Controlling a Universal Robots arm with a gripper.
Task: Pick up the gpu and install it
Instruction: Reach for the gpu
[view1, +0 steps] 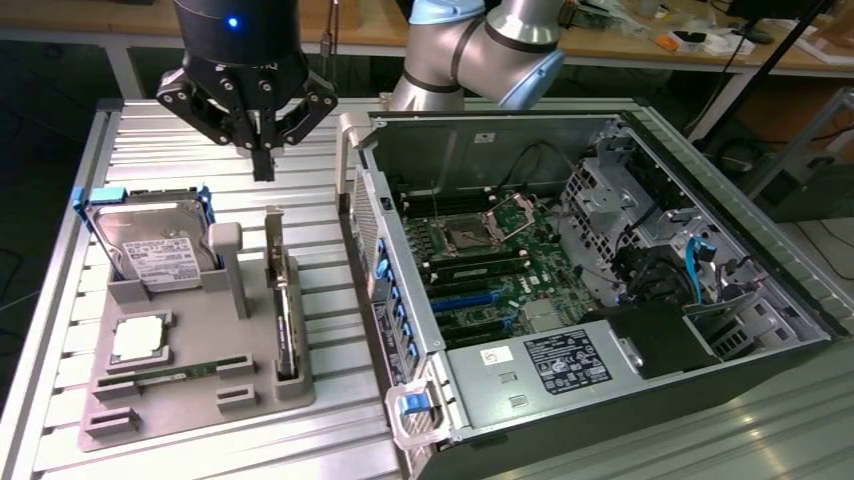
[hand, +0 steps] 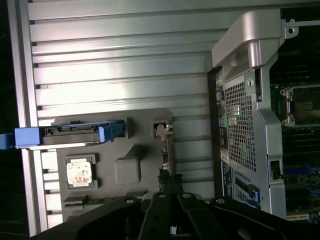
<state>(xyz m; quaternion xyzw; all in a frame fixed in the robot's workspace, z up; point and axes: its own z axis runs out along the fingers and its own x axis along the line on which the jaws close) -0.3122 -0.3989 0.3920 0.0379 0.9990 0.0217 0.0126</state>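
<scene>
The gpu (view1: 284, 315) stands on its long edge in a slot of the gray holder (view1: 200, 405), with its silver bracket (view1: 274, 232) at the end nearer to the gripper. In the wrist view the gpu (hand: 166, 152) appears from above as a thin strip. The gripper (view1: 263, 170) hangs above the ribbed metal table (view1: 134, 150), beyond the bracket end of the card and apart from it. Its 2 fingers are pressed together and carry nothing. The same holder also keeps a hard drive (view1: 158, 250) in a blue frame, a square chip (view1: 140, 340) and what seems to be a RAM stick (view1: 174, 374). At the exterior view's right of the holder lies the open computer case (view1: 358, 215), with its motherboard (view1: 494, 270) uncovered.
</scene>
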